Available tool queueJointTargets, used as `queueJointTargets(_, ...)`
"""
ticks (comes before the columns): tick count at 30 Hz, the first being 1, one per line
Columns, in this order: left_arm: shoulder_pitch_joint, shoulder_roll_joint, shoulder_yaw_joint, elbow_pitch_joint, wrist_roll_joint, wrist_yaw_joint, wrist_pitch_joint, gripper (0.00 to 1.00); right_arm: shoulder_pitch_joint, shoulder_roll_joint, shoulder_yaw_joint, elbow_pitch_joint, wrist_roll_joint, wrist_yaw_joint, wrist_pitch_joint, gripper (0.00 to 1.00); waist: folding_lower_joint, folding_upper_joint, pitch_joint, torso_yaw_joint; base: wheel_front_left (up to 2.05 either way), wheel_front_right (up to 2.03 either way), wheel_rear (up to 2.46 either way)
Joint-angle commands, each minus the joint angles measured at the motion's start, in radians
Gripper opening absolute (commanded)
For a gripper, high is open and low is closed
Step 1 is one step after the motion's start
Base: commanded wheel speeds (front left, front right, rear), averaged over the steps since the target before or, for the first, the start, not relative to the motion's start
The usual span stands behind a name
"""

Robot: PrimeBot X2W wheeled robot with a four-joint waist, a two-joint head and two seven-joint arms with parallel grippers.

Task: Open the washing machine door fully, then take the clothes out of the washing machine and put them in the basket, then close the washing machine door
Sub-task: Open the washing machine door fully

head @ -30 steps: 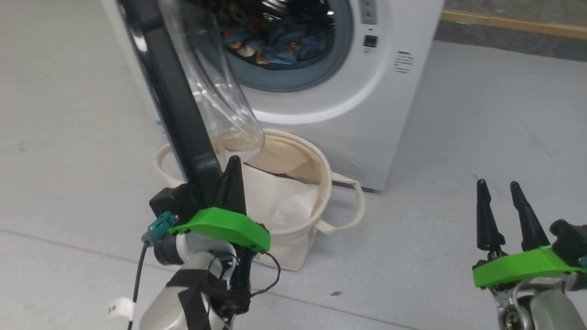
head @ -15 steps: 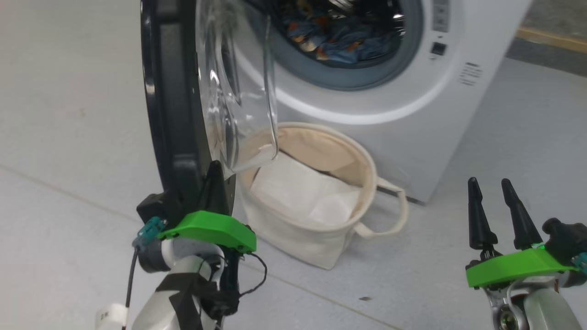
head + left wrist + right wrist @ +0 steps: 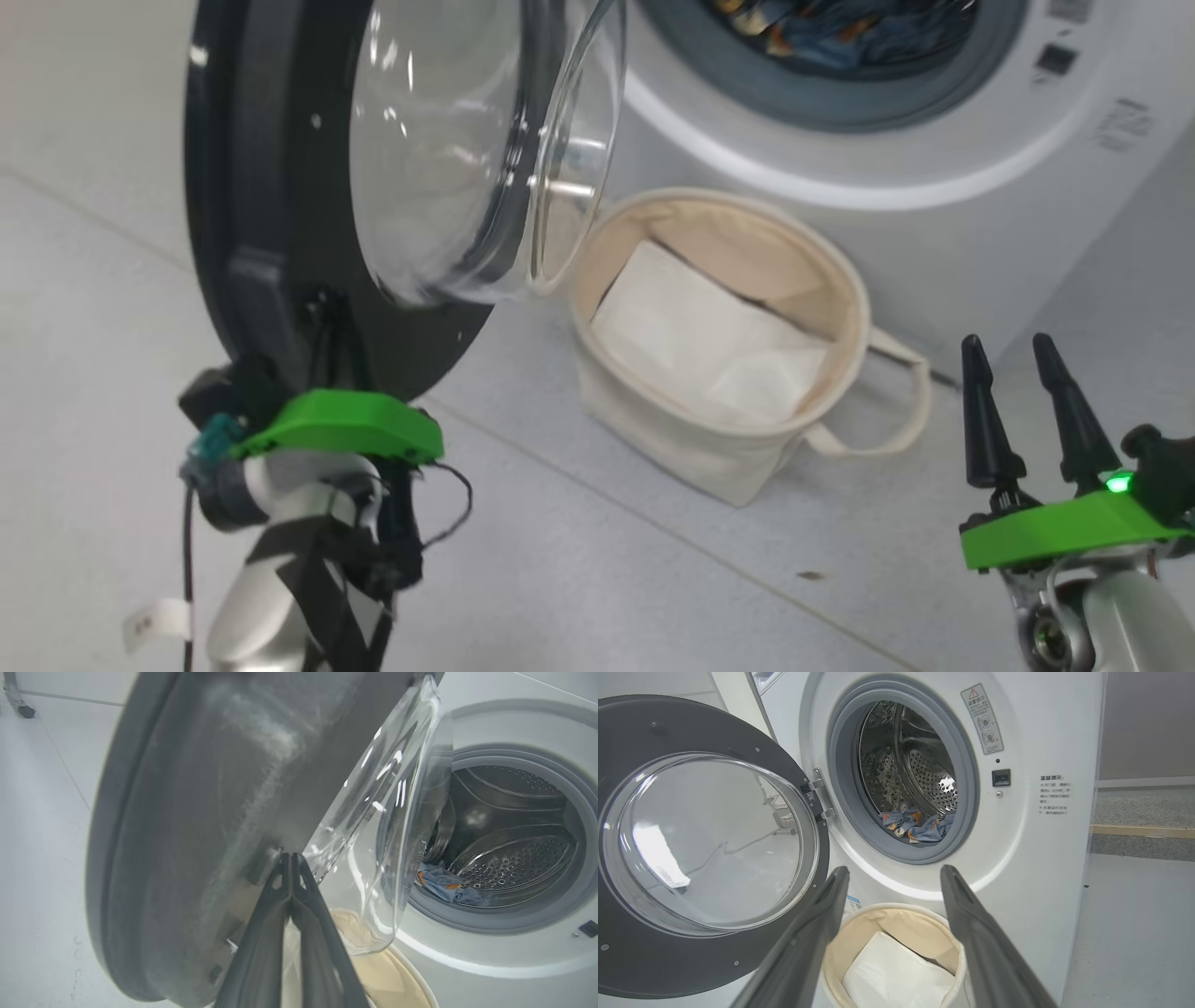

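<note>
Left hand (image 3: pixel 290 856) clenched, tips pushing inner rim of washing machine door (image 3: pixel 243 187), door swung wide left of washing machine (image 3: pixel 840 177). Right hand (image 3: pixel 1008 343) released, empty. Basket (image 3: pixel 709 448) below opening; clothes (image 3: pixel 915 823) in drum. Risk: tips slip off glossy rim, door swings back over basket.

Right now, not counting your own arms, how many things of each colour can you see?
White: 2 (white front-loading washing machine, flat white sheet)
Black: 1 (round glossy black door with clear glass bowl)
Cream: 1 (round cream canvas basket)
Blue: 1 (heap of light-blue printed clothes)
Total: 5
</note>
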Motion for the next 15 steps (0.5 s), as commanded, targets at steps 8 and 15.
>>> queueJointTargets(8,-0.115,0.020,0.157,-0.009,-0.024,-0.018,-0.012,0.00,-0.063,-0.051,0.017,-0.074,-0.006,0.001,-0.012,1.00,0.0000,0.0000,0.114,0.094,0.00,0.00,0.00)
queueJointTargets(15,-0.180,0.020,0.230,0.017,-0.035,-0.016,-0.012,0.00,-0.082,-0.088,0.011,-0.106,-0.004,0.001,0.000,1.00,0.0000,0.0000,0.190,0.135,0.00,0.00,0.00)
